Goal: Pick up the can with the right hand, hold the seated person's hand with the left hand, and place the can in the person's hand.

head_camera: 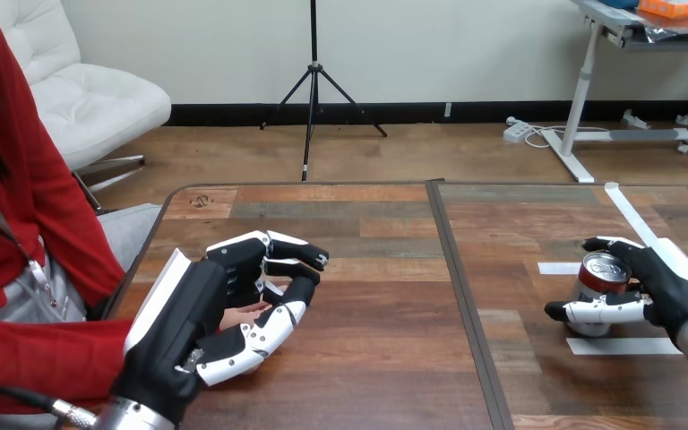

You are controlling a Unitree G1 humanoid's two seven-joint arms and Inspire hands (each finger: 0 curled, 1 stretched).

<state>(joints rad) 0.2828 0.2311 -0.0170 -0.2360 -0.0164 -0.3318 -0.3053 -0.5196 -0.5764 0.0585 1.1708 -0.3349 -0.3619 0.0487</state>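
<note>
1. The fingers point(615, 244) of the right hand point(672, 288) were curled round the far side of the can point(601, 272). The thumb point(598, 311) was laid across its near side, low on the wall. The can was thus enclosed between them.
2. The can's base appeared to rest on the table point(376, 358), directly below the thumb. Whether it had been lifted clear could not be told.
3. The can's long axis was set vertical, at right angles to the thumb. Its lid was turned upward and left exposed above the fingers.
4. The can was judged smooth and likely slippery, with a thin metal wall that is stiff under light load but easily dented. Its weight could not be judged, as its fill was not shown. A hold at mid-wall, with the thumb opposed to the fingers, was judged most secure, and the axis should be kept upright.
5. The fingers point(279, 247) of the left hand point(188, 313) were curled over the person's hand point(249, 313), which was seen between those fingers and the thumb beneath.
6. A white tape strip point(623, 346) lay just on the near side of the right thumb. The two robot hands were well apart.
</note>
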